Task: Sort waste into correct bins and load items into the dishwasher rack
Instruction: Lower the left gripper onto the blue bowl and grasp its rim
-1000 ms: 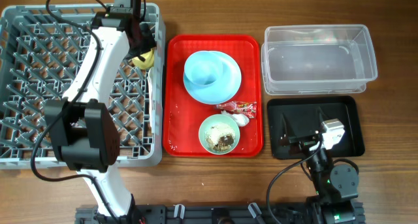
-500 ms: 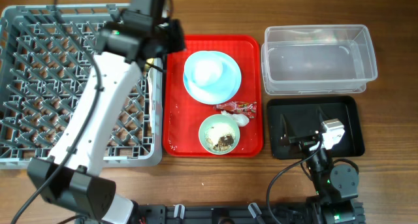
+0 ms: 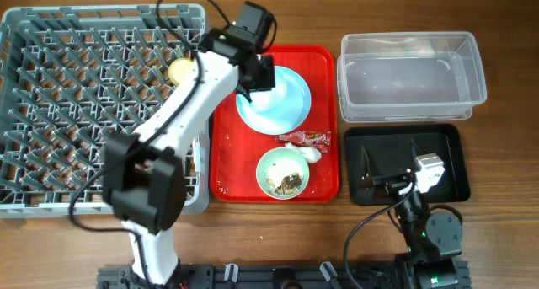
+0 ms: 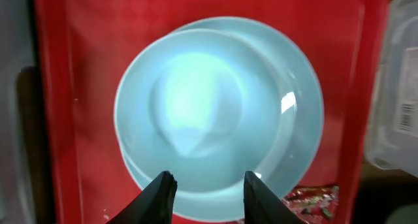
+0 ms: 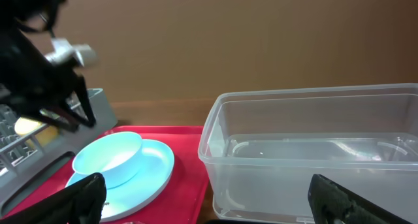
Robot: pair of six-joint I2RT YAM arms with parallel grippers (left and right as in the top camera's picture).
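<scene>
Red tray (image 3: 223,154): lies flat on the wooden surface, between the grey rack (image 3: 50,112) and the two bins.
Blue plate (image 3: 296,104): on the far half of the red tray, carrying a light blue bowl (image 4: 196,110) set off-centre toward the rack.
Left gripper (image 4: 209,181): hovers over that bowl's rim, with the jaws narrowly parted and nothing between them.
Yellow cup (image 3: 180,70): inside the rack among the pegs, near the wall that faces the red tray.
Green bowl (image 3: 283,173): on the near half of the red tray, holding white rice scraps with brown bits (image 3: 289,183).
Wrapper (image 3: 307,138): red-and-white, lying on the tray between the plate and the green bowl.
Tissue (image 3: 312,153): crumpled and white, just beside the green bowl's rim.
Clear tub (image 3: 413,38): far right on the surface.
Black tray (image 3: 446,141): just in front of the tub.
Right gripper (image 5: 206,185): well above the black tray, with the jaws spread wide and gripping nothing.
</scene>
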